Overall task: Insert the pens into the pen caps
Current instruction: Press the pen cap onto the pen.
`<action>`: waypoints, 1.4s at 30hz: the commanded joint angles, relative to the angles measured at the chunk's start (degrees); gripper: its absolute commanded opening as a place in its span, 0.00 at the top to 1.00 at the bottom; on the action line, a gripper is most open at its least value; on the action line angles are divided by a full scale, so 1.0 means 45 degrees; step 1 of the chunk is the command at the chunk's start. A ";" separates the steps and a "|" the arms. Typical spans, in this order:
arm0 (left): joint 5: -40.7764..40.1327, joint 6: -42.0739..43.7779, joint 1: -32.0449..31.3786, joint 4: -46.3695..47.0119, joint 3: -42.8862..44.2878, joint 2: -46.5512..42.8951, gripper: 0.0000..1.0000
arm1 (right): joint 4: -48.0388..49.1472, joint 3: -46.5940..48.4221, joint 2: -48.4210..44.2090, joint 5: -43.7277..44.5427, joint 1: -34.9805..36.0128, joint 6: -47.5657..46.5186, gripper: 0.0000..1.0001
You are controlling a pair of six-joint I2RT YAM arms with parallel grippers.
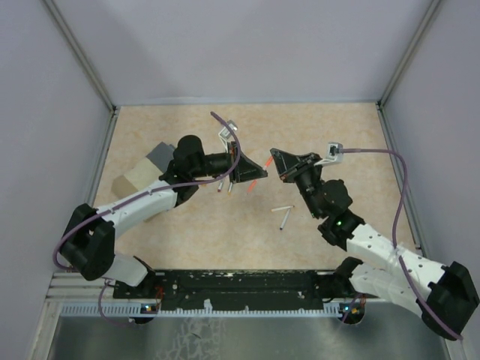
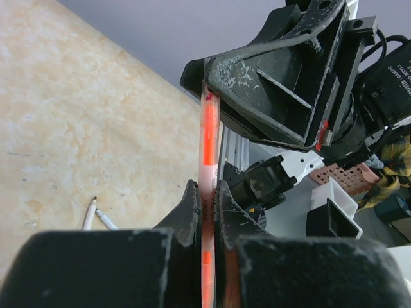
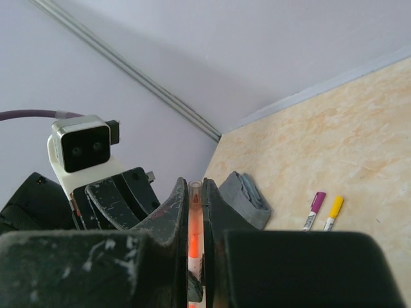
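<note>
An orange pen (image 2: pixel 209 138) with a whitish barrel runs straight up out of my left gripper (image 2: pixel 205 190), which is shut on it. The pen's upper end sits between the jaws of my right gripper (image 3: pixel 195 187). Those jaws are shut on a translucent orange pen cap (image 3: pixel 195 192), and a red tip shows inside the cap. In the top view the left gripper (image 1: pixel 262 166) and the right gripper (image 1: pixel 274 155) meet tip to tip above the middle of the table.
Two white pens (image 1: pixel 283 214) lie right of centre. Magenta (image 3: pixel 314 210) and yellow (image 3: pixel 332 213) pens lie side by side. A beige box (image 1: pixel 144 171) with a folded grey cloth stands behind the left arm. An orange stick (image 1: pixel 256 184) shows under the left gripper.
</note>
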 commanded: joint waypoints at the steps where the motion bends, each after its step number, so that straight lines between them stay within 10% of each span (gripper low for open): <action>1: -0.3021 0.0205 0.0011 0.3457 0.2109 -0.0597 1.00 | -0.3340 -0.1471 0.1108 -0.4389 0.2361 0.0594 1.00; 15: -0.1718 0.1275 0.0011 0.1184 0.1047 -0.1295 1.00 | -0.6775 0.3539 -0.0105 -0.1483 0.1813 -0.2896 0.99; 25: -0.1450 0.1961 0.0006 -0.0026 0.0503 -0.1673 1.00 | -0.6387 0.4927 -0.0055 -0.1829 0.0883 -0.3250 0.73; 42: -0.5397 0.3792 0.0001 -0.6756 0.0737 -0.1328 1.00 | -0.8879 0.3315 -0.1197 0.1098 0.0859 -0.1947 0.58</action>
